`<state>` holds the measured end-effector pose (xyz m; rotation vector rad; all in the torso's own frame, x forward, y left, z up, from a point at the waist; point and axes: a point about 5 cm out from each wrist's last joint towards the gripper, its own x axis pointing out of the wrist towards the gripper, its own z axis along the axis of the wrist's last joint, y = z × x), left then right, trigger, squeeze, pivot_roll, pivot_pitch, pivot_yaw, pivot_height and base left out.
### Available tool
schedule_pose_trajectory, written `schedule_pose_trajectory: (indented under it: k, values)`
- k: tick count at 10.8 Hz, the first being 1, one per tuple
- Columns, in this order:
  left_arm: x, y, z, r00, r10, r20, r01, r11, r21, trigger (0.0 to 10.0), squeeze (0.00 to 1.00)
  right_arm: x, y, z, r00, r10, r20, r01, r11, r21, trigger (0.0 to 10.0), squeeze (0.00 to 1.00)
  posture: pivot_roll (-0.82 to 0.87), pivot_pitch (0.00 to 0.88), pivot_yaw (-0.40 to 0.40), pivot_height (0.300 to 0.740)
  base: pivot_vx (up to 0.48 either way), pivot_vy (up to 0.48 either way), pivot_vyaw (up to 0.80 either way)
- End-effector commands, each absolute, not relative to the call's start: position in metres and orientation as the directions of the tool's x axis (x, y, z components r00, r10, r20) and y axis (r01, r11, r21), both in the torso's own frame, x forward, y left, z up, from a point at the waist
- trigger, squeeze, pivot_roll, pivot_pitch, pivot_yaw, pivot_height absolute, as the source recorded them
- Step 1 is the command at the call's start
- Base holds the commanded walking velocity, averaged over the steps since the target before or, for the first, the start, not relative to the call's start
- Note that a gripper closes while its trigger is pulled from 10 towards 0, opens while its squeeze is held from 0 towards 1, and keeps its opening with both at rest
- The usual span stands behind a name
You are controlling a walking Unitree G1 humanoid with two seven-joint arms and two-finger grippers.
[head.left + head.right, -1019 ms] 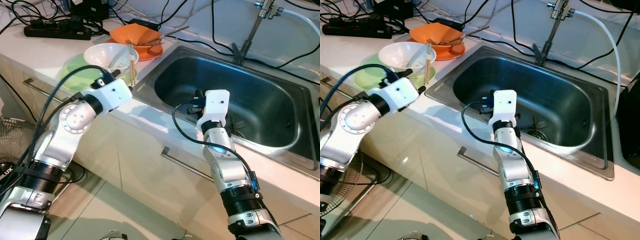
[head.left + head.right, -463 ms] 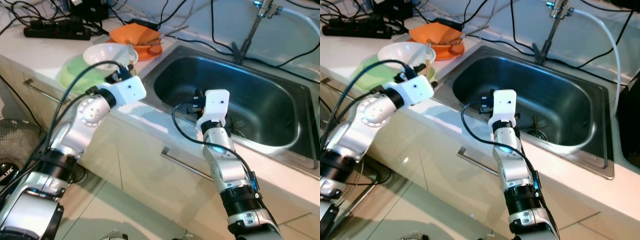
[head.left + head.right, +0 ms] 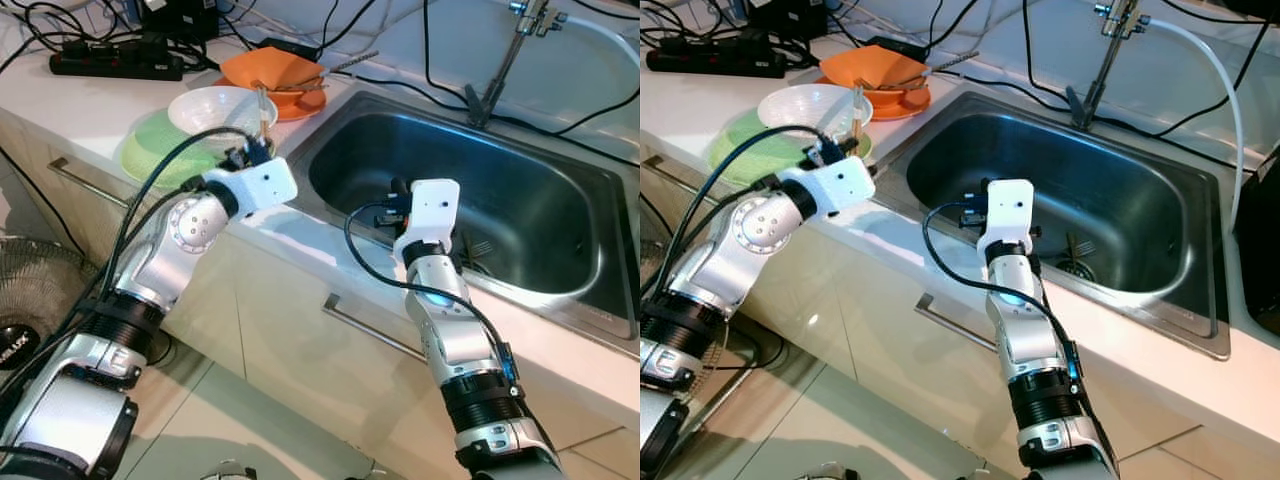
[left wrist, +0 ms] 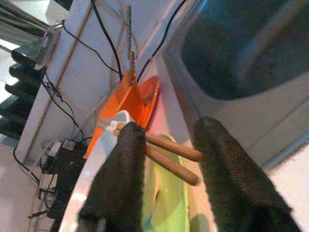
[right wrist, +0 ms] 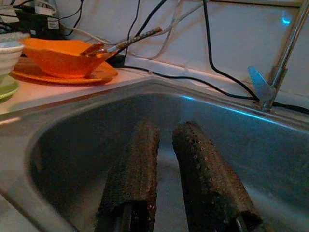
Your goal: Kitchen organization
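A white bowl (image 3: 215, 105) sits on a green plate (image 3: 150, 150) on the counter, with wooden chopsticks (image 3: 263, 110) leaning on its rim. My left gripper (image 3: 250, 156) hovers at the counter edge just in front of them. It is open, and the chopsticks (image 4: 169, 150) lie between its fingers. Behind stands an orange bowl (image 3: 270, 68) with a utensil, on an orange plate (image 3: 303, 106). My right gripper (image 5: 166, 130) hangs inside the steel sink (image 3: 520, 200), its fingers (image 5: 135, 164) close together with nothing between them.
A faucet (image 3: 520, 30) rises behind the sink, with black cables draped across the back wall. A power strip (image 3: 115, 62) lies at the far left of the counter. Below are cabinet handles (image 3: 370, 325) and a fan (image 3: 30, 270) on the floor.
My left arm has swung right along the counter edge, bringing its gripper up to the chopsticks by the bowl. The right arm has stayed still in the sink.
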<state>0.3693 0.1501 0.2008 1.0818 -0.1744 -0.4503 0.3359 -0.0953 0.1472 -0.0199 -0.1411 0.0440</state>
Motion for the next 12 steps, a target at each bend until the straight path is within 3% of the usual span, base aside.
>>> schedule_pose_trajectory:
  k: [1, 10, 11, 12]
  values:
    - [0.372, 0.143, 0.206, 0.888, -0.455, -0.066, 0.259, 0.376, 0.890, 0.0, 0.00, 0.336, -0.099, 0.145, 0.991, 0.031, 0.132, -0.027, 0.999, -0.027, 10.0, 0.00, -0.05, 0.000, -0.074, 0.740, 0.000, 0.000, 0.00]
    - [0.373, 0.139, 0.216, 0.889, -0.458, 0.008, 0.195, 0.395, 0.898, 0.0, 0.00, 0.335, -0.101, 0.143, 0.992, 0.021, 0.127, -0.019, 1.000, -0.021, 10.0, 0.00, -0.05, 0.000, -0.072, 0.740, 0.000, 0.000, 0.00]
    - [0.372, 0.137, 0.214, 0.889, -0.457, 0.010, 0.208, 0.423, 0.882, 4.0, 0.00, 0.335, -0.101, 0.142, 0.992, 0.021, 0.126, -0.018, 1.000, -0.022, 10.0, 0.00, -0.05, 0.000, -0.072, 0.740, 0.000, 0.000, 0.00]
    - [0.371, 0.135, 0.213, 0.889, -0.458, 0.019, 0.214, 0.452, 0.866, 10.0, 0.00, 0.335, -0.100, 0.142, 0.992, 0.022, 0.125, -0.020, 1.000, -0.022, 10.0, 0.00, -0.05, 0.000, -0.072, 0.740, 0.000, 0.000, 0.00]
